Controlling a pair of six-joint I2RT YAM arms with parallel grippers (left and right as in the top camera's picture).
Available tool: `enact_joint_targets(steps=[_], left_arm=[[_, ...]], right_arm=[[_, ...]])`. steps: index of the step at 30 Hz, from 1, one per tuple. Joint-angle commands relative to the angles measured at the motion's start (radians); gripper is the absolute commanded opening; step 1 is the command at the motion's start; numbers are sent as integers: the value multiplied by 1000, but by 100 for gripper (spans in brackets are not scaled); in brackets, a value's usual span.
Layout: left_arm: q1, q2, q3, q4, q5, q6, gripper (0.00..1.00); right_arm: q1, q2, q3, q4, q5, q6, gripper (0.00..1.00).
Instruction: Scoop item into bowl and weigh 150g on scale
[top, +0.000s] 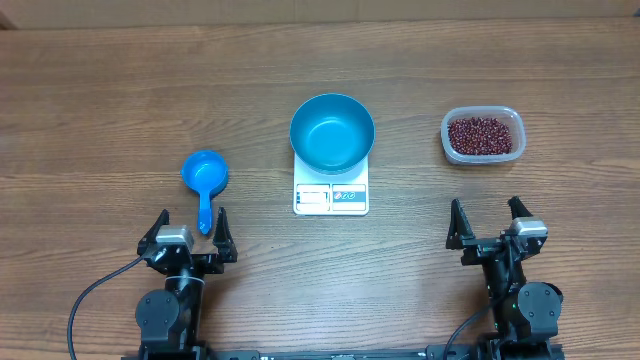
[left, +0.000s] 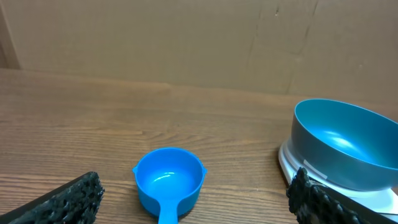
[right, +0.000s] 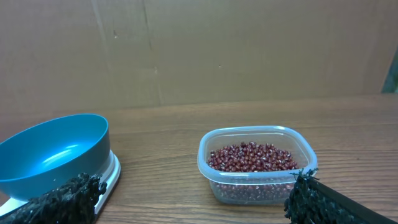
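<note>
Left hand (top: 191, 215) and right hand (top: 485, 205), each wide apart; bowl (top: 332, 132) atop scale (top: 331, 197); beans (top: 483, 135) in clear tub (top: 445, 136)

Frame centre: bowl (top: 332, 131) sits on scale (top: 331, 197).
Left of scale: scoop (top: 205, 176), lying on table (top: 100, 100).
Upper right: beans (top: 484, 136) inside tub (top: 445, 135).

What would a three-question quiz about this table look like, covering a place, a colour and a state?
1. Where is the bowl? A on the scale; B on the floor; C on the bare table.
2. What colour are the beans? A green; B red-brown; C white.
3. How are the left gripper and right gripper? A open, empty; B shut; C holding a spoon.
Answers: 1 A, the white scale shows under it; 2 B, seen in the clear tub; 3 A, both spread wide, gripping nothing.
</note>
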Motion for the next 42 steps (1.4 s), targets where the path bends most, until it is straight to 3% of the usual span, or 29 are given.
enact_joint_targets(steps=[1,8,15,28,37,42], left_arm=[[4,-5,-3,-2,16,19,99],[4,-5,-3,2,34,-6,99],[4,-5,-3,9,98,-145,99],[4,-2,36,46,281,-147,100],[4,187,361,-159,269,10,100],[4,379,606,-335,129,13,99]], right_arm=[[-2,-8,-10,5,13,3,100],[-2,-8,-10,5,13,3,100],[-2,-8,-10,5,13,3,100],[-2,-8,-10,5,13,3,100],[-2,-8,-10,5,13,3,100],[-2,-8,-10,5,13,3,100]])
